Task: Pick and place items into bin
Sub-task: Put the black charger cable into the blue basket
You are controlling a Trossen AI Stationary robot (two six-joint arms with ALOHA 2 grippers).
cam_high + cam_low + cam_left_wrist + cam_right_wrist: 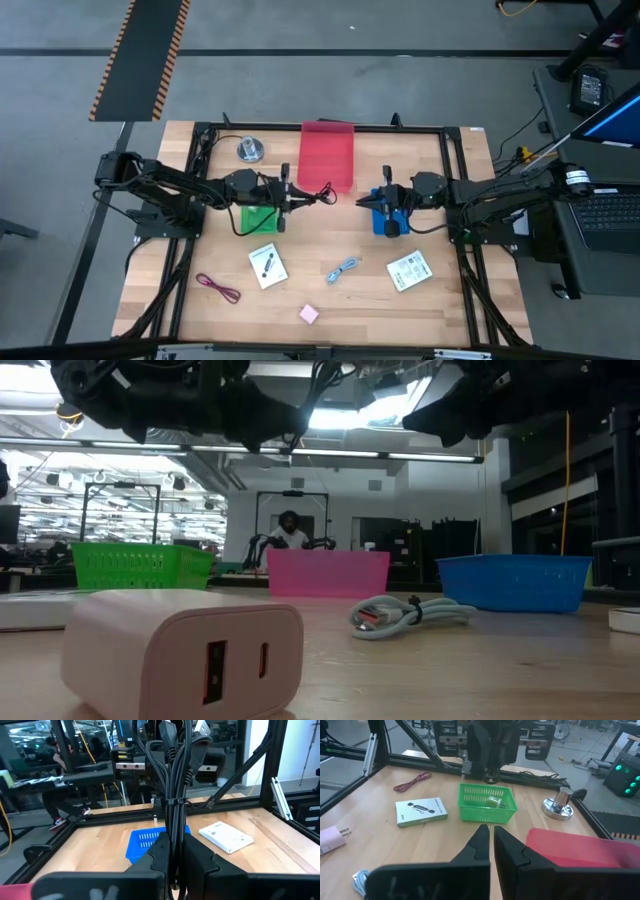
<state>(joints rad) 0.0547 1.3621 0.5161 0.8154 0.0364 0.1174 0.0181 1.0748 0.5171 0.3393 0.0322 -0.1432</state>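
My left gripper (303, 197) is above the table's middle, just near of the red bin (327, 155), and is shut on a bundled black cable (173, 780). My right gripper (366, 201) faces it from the right, over the blue bin (392, 218); it is shut and empty (491, 840). Flat on the table lie two white cards (267, 265) (408, 270), a blue-grey cable (343, 268), a maroon cable (218, 288) and a pink cube-like charger (309, 314). The green bin (258, 217) holds a small item (495, 802). My left gripper pinches the black cable bundle between its two fingers (159, 851), at one end of the bundle (173, 837). The fingers lie about level and point toward the table's right. The tied bundle sticks out past the fingertips (324, 193), clear of the table.
A round silver disc (250, 150) stands at the far left, also in the right wrist view (559, 805). A black frame (320, 127) runs around the table. The three bins sit in the table's middle, with the loose things nearer the table's near edge.
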